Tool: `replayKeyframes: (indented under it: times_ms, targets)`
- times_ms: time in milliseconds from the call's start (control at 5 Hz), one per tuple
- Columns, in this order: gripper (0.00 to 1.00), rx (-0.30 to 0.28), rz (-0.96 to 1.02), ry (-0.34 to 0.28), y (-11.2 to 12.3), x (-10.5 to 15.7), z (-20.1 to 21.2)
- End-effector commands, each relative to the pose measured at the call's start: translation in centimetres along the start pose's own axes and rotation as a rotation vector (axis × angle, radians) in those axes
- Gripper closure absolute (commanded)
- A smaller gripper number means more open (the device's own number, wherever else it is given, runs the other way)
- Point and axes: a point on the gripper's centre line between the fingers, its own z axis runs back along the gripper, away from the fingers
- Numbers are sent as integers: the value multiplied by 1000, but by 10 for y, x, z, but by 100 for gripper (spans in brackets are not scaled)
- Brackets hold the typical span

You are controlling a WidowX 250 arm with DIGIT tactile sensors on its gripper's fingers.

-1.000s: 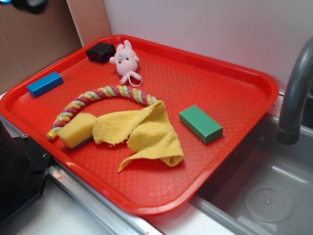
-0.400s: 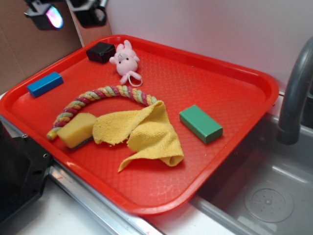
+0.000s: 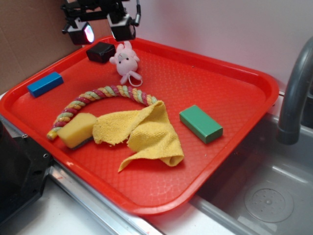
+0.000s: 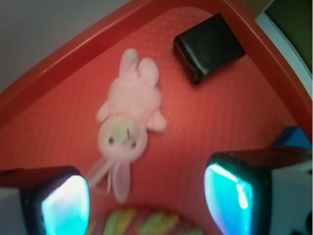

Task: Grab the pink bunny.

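Pink plush is your target: the pink bunny lies in the far left corner of the red tray, just beside the black block. Your claw hangs above both, its 2 fingers spread wide apart, gripping nothing, bunny framed between them.

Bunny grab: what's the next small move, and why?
Probably shift slightly toward the bunny to centre it, then descend. The gripper hangs above the tray's far corner with its jaws open and empty. In the wrist view the bunny lies left of centre between them, with the black block close by.
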Motion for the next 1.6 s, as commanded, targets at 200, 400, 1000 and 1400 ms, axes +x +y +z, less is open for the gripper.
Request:
replayKeyframes:
  times_ms: [200,400,1000,1400]
  targets:
    - [0,87,15,14,8,16,-52]
    - [100,101,1,30,11,22,-60]
    - [100,19,-329,5,26,-21,75]
    - [100,0,-534,68,19,-40,125]
